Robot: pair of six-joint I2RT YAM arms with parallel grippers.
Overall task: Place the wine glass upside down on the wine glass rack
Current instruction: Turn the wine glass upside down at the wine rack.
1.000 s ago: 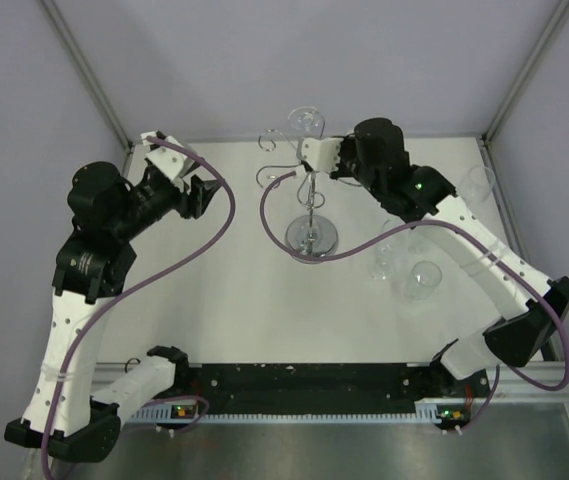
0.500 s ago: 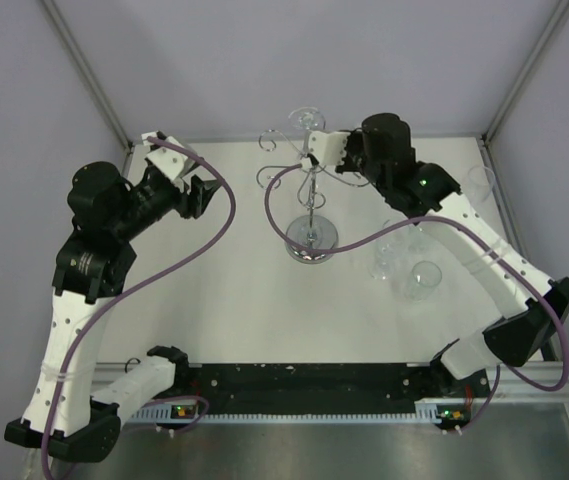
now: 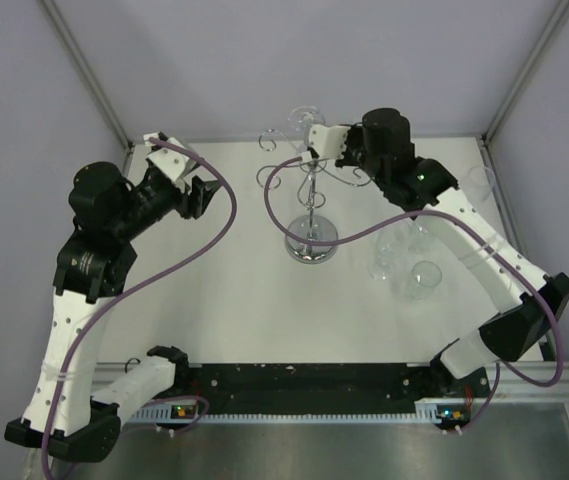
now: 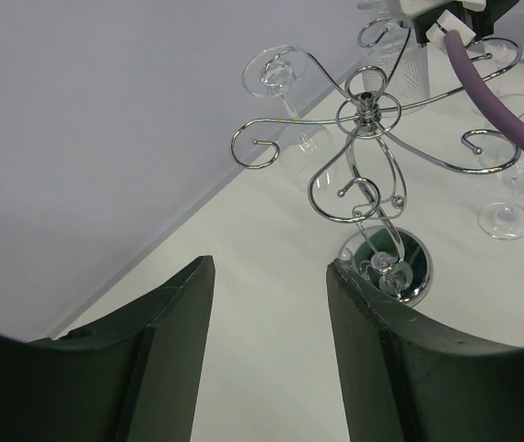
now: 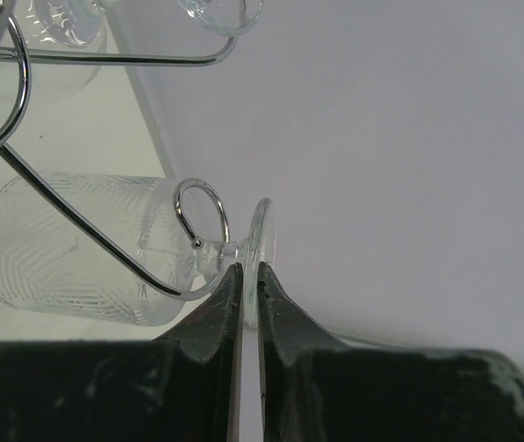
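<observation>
Since both arms are bolted at the near edge of the worktop (image 3: 224, 300), the rack (image 3: 311, 238) stands in the middle of it, probably so that either arm can reach it. The left arm (image 3: 69, 330) is bent back to the left, well apart from the rack. The right arm (image 3: 484, 250) stretches across to the spread wire arms at the top of the rack.

One hung glass (image 4: 275, 72) is already in place on a far arm, its foot resting on the wire and its bowl below. At least three spare glasses (image 3: 424, 278) stand on the worktop to the right, near the right arm.

The wine glass (image 5: 77, 249) is up at the rack, not on the worktop. The right tool (image 5: 250, 269) is pinched nearly closed on the edge of the glass's round foot. Gripping there leaves the stem free, and the stem now lies against a wire curl (image 5: 202, 212), just beside the foot. From the left wrist view, the bowl appears to hang below the tool. I judge that the stem is being threaded into that arm so the foot can catch on the wire.

The left tool (image 4: 271, 276) is about half open and holds nothing. It points toward the rack and seems to be keeping out of the way.
</observation>
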